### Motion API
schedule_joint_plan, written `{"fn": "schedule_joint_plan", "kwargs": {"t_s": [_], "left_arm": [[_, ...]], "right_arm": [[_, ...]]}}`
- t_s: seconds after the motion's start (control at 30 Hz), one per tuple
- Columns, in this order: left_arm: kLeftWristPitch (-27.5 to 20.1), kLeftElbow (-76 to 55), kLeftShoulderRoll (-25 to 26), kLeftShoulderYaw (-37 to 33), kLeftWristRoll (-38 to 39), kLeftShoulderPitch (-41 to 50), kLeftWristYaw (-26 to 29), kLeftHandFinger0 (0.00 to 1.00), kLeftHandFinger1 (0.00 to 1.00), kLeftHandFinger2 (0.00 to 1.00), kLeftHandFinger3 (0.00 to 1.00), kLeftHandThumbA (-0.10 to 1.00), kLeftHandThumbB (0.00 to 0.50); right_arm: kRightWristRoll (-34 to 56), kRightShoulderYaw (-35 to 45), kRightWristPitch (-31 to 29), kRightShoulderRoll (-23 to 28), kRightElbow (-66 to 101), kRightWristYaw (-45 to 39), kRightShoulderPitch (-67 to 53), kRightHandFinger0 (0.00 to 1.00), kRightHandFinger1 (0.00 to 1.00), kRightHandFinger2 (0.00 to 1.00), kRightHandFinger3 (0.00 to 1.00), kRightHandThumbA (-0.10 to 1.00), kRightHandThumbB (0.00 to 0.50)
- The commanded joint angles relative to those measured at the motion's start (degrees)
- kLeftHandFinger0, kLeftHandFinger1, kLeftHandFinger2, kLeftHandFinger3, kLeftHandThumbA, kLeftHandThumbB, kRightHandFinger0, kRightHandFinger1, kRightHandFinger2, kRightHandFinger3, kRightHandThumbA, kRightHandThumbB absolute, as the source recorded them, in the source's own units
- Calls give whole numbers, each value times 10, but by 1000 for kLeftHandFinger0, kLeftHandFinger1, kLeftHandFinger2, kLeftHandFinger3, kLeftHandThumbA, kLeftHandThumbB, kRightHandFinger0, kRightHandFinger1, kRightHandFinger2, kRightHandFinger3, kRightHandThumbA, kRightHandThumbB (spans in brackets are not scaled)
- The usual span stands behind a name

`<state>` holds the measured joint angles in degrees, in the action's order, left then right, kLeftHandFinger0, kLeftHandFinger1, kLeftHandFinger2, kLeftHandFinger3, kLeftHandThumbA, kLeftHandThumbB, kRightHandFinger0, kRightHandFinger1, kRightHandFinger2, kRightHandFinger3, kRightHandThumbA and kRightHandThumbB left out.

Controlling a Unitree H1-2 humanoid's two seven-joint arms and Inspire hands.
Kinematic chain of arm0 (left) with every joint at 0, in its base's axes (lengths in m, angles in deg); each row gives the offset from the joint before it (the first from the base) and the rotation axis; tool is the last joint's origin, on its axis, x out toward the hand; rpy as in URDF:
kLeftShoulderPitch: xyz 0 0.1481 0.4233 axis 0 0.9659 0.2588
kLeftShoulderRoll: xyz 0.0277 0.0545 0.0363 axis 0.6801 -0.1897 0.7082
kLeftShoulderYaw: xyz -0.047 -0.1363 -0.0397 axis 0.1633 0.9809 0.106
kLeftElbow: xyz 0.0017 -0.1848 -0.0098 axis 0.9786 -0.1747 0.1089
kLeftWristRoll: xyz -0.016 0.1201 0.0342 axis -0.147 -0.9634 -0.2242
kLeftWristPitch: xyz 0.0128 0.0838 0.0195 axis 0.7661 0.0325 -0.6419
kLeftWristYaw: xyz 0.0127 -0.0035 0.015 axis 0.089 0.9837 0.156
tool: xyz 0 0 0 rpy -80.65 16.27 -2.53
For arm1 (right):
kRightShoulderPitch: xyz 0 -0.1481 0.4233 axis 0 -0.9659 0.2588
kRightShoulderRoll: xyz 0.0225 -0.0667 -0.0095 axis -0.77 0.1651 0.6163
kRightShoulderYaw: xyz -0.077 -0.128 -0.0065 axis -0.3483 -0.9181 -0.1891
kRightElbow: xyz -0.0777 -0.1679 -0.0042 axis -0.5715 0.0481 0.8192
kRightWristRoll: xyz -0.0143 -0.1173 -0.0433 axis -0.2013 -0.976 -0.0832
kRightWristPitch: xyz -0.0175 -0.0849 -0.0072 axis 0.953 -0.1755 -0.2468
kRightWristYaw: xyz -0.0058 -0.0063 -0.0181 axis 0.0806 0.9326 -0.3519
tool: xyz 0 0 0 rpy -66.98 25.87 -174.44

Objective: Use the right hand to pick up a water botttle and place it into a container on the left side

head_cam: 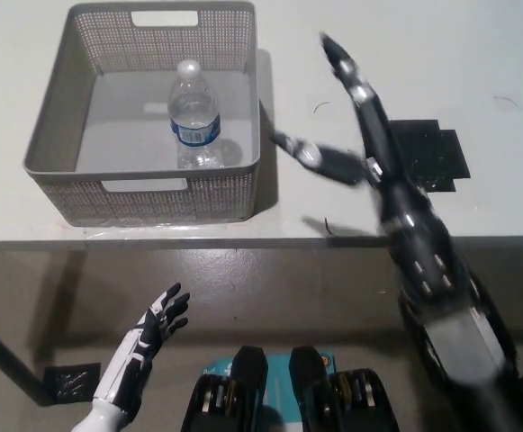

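Note:
A clear water bottle (194, 115) with a blue label stands upright inside the grey mesh basket (49, 126) on the left part of the white table. My black right hand (356, 135) is open and blurred, right of the basket and over the table, with nothing in it. My white left hand (148, 335) rests open below the table's front edge at the lower left.
A black square mat (423, 153) lies on the table at the right, partly behind my right arm. The table's front edge (198, 241) runs across the middle of the picture.

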<state>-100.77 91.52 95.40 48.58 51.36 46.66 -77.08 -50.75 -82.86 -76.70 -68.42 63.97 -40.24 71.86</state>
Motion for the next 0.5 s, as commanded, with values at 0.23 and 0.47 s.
{"fn": "schedule_joint_plan", "kwargs": {"t_s": [0.23,0.47], "left_arm": [[-18,-23,-2,11,16,6,3,1000,1000,1000,1000,1000,187],[-11,-27,-4,14,23,7,2,1000,1000,1000,1000,1000,189]], "right_arm": [[151,47,-9,62,267,-53,-284,1000,1000,1000,1000,1000,428],[175,57,-28,63,204,-86,-313,1000,1000,1000,1000,921,360]]}}
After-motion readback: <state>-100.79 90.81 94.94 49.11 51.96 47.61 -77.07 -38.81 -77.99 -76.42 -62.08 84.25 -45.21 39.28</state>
